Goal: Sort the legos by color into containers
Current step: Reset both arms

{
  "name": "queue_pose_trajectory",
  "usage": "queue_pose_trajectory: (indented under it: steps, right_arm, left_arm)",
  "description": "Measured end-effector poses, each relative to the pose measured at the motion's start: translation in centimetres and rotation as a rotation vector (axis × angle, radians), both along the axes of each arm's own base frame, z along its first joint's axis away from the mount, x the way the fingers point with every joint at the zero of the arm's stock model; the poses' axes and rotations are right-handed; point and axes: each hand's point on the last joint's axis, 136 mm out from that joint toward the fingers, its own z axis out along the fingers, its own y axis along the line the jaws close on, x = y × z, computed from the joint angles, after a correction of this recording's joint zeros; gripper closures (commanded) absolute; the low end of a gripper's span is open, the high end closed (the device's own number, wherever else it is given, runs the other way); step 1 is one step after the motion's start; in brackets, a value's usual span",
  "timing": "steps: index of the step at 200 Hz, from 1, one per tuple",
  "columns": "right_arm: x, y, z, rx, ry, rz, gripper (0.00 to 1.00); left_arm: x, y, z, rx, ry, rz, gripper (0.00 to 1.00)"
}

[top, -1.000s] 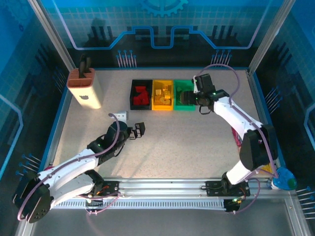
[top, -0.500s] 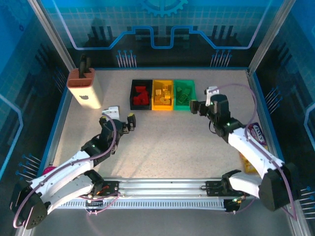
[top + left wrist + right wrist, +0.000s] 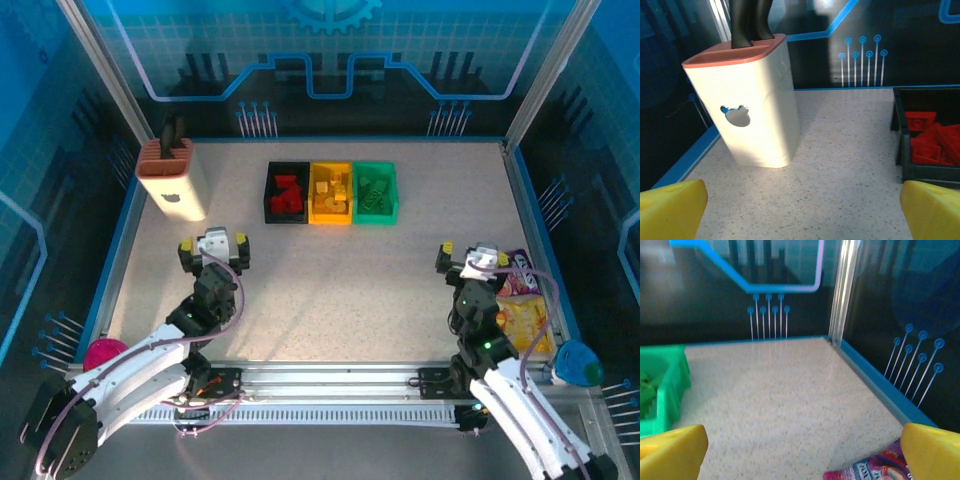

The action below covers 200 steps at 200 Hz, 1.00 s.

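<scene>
The bench [image 3: 350,285] is pale and speckled, with a blue rim and blue see-through walls printed with circuit lines. Far left of the yellow bin [image 3: 331,216] stands a beige knife block [image 3: 172,185] with a small metal bear emblem [image 3: 735,115]. The left pincer [image 3: 213,243], near-left of that bin, has its fingers wide apart and empty. The black bin [image 3: 285,216] touches its left side, the green bin [image 3: 375,216] its right; the red legos [image 3: 288,192], yellow legos [image 3: 333,190] and green legos [image 3: 374,190] lie inside by color. Near-right, the right pincer [image 3: 472,255] is spread and empty beside a snack packet [image 3: 522,315], whose print is too blurred to read.
</scene>
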Motion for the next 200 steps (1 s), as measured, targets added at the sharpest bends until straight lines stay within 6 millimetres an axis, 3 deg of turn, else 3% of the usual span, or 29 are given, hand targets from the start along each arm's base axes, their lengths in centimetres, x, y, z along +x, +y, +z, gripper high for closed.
queue_pose_trajectory:
  steps: [18,48,105,200]
  right_arm:
    - [-1.0,-0.4,-0.3,0.015,-0.018,-0.001,0.00]
    - [-1.6,-0.3,-3.1,0.019,0.050,0.015,0.00]
    - [-1.6,0.1,-4.9,0.026,0.124,0.038,0.00]
    - [-1.4,1.4,-7.2,-0.018,0.236,0.086,0.00]
  left_arm:
    - [0.0,0.4,-0.3,0.017,0.013,0.025,0.01]
    - [-0.2,0.9,-1.0,0.033,0.029,0.053,0.01]
    - [-1.6,1.9,-4.2,0.051,0.093,0.075,0.01]
    - [-4.6,4.2,-2.7,-0.096,-0.024,0.124,0.01]
